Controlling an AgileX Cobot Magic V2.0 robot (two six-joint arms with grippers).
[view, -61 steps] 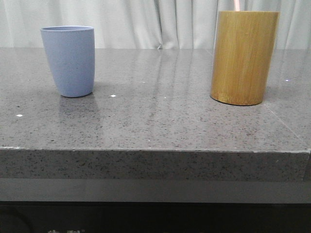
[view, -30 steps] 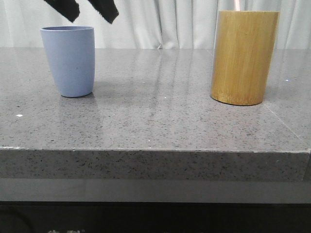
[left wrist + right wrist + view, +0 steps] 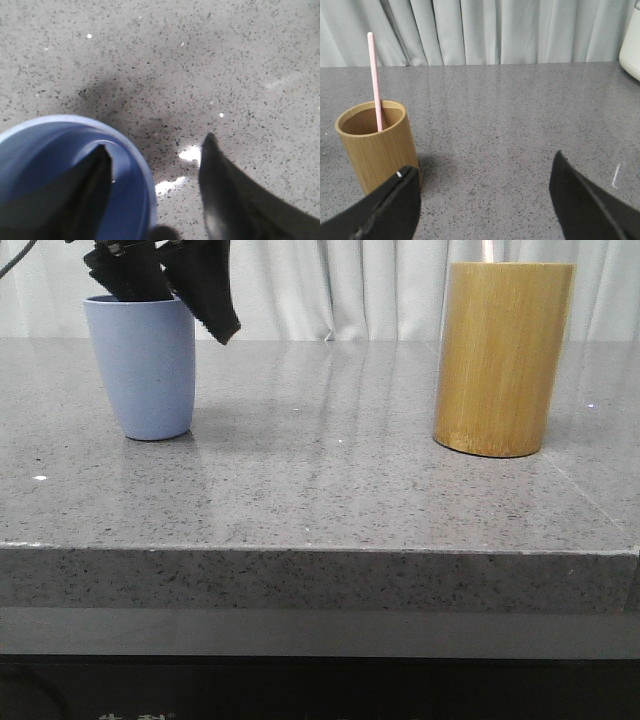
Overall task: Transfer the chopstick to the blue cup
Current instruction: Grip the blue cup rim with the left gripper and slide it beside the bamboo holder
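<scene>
The blue cup (image 3: 140, 365) stands at the back left of the counter. My left gripper (image 3: 180, 318) hangs open over its rim, empty. One finger (image 3: 97, 175) reaches inside the blue cup (image 3: 135, 165), the other (image 3: 220, 185) is outside, over the counter. A single pale pink chopstick (image 3: 374, 75) stands in the bamboo holder (image 3: 375, 145); only its tip (image 3: 487, 250) shows above the holder (image 3: 503, 360) in the front view. My right gripper (image 3: 484, 162) is open and empty, low over the counter beside the holder, and does not show in the front view.
The grey speckled stone counter (image 3: 320, 480) has its front edge near the camera. Pale curtains (image 3: 330, 285) hang behind it. A white rounded object (image 3: 631, 40) sits at the edge of the right wrist view.
My left gripper came down into the front view from above, and one finger now dips into the blue cup. Cup, holder and chopstick have not moved.
</scene>
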